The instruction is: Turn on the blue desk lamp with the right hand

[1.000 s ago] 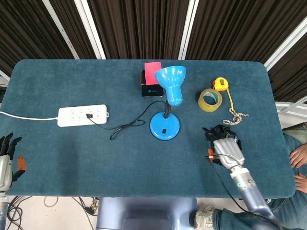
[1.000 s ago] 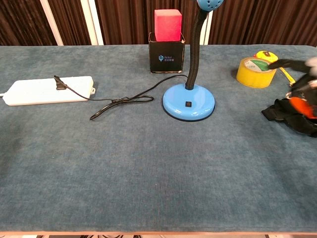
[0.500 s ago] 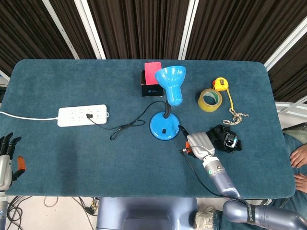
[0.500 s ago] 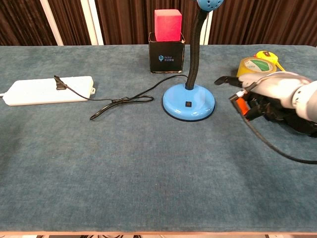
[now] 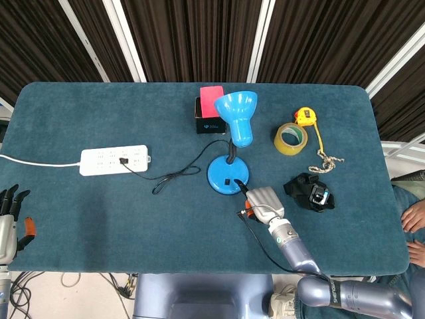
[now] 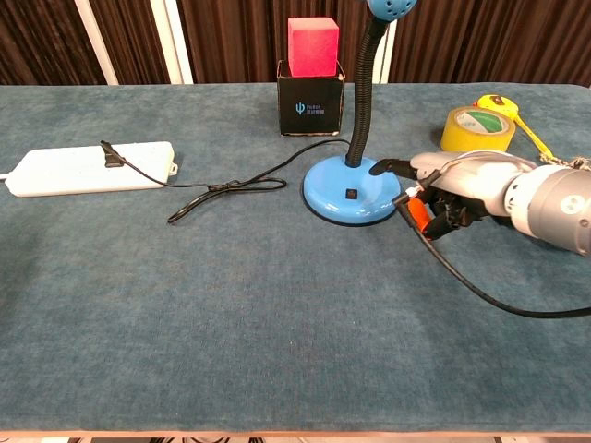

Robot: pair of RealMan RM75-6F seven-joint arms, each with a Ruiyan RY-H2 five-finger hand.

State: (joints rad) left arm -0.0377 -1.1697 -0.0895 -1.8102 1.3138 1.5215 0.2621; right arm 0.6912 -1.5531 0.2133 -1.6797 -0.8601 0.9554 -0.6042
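The blue desk lamp stands mid-table, its round base (image 5: pixel 228 176) (image 6: pixel 353 189) carrying a small black switch (image 5: pixel 226 181) (image 6: pixel 351 194) and its shade (image 5: pixel 237 116) tilted up. My right hand (image 5: pixel 262 201) (image 6: pixel 452 189) lies just right of the base. One finger points at the base and its tip (image 5: pixel 237 183) (image 6: pixel 379 167) reaches the rim, right of the switch. The other fingers are curled in and hold nothing. My left hand (image 5: pixel 8 219) hangs over the table's near left corner, fingers spread and empty.
The lamp's black cord (image 5: pixel 176 174) runs to a white power strip (image 5: pixel 114 161) (image 6: pixel 90 168) on the left. A black box with a red cube (image 5: pixel 211 109) (image 6: pixel 311 78) stands behind the lamp. A yellow tape roll (image 5: pixel 290 138) (image 6: pixel 476 132), a tape measure (image 5: pixel 305 117) and a black strapped object (image 5: pixel 311 193) lie on the right.
My right hand has swept left from above the black strapped object to the lamp base, one finger now pointing at the rim. The left hand has not moved.
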